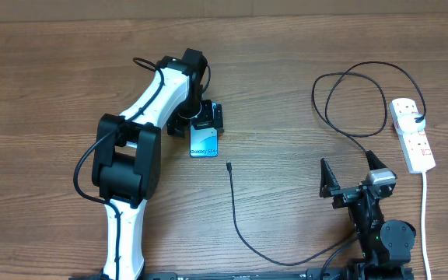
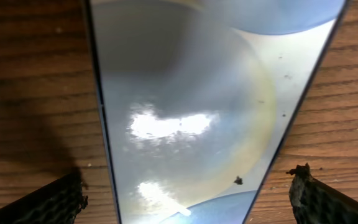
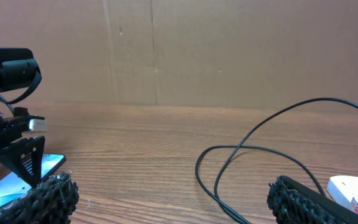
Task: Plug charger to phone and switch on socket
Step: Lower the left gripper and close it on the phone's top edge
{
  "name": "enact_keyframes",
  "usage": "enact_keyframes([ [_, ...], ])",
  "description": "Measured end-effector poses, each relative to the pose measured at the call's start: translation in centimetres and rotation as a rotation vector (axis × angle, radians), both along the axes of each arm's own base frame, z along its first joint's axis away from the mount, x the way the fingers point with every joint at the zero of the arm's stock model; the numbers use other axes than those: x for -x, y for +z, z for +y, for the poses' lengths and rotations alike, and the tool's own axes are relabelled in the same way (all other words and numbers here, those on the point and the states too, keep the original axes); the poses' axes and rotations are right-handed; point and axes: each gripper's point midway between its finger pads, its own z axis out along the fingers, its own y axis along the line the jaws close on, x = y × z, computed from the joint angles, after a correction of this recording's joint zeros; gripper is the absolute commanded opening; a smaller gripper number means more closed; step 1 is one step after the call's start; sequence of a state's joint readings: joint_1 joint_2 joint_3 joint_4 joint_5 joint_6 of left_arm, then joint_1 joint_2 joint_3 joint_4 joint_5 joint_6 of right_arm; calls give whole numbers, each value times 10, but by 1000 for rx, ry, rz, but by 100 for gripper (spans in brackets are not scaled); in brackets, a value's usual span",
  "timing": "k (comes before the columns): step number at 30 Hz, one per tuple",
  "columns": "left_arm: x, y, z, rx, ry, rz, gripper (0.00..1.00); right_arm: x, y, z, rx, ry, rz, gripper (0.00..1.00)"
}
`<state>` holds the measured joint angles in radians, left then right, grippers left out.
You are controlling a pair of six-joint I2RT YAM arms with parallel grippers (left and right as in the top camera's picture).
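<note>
The phone [image 1: 204, 145] lies flat on the table with its light blue screen up; that screen [image 2: 191, 93] fills the left wrist view. My left gripper [image 1: 200, 123] hangs over the phone's far end, open, one fingertip [image 2: 48, 202] on each side, clear of its edges. The charger [image 1: 234, 204], a thin black cable, has its plug tip lying loose just right of the phone. It loops at the right [image 3: 229, 155] up to the socket [image 1: 412, 134], a white strip with red switches. My right gripper [image 1: 352, 177] stands open and empty near the front edge.
The socket's thick white cord [image 1: 425, 218] runs down the right side toward the table front. A brown cardboard wall [image 3: 197, 50] closes the back of the table. Bare wood lies between the phone and the cable loops.
</note>
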<state>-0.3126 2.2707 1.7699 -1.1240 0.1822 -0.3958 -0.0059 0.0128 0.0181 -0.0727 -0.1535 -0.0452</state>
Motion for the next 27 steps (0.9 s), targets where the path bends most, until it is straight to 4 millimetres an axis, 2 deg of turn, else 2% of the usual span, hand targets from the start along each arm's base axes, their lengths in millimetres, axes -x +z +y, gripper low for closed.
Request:
enact_keyframes([
  [11, -2, -3, -7, -72, -18, -41, 100, 0, 0, 0, 0, 0, 0, 100],
  [27, -12, -7, -4, -106, -11, -107, 99, 0, 0, 0, 0, 0, 0, 100],
])
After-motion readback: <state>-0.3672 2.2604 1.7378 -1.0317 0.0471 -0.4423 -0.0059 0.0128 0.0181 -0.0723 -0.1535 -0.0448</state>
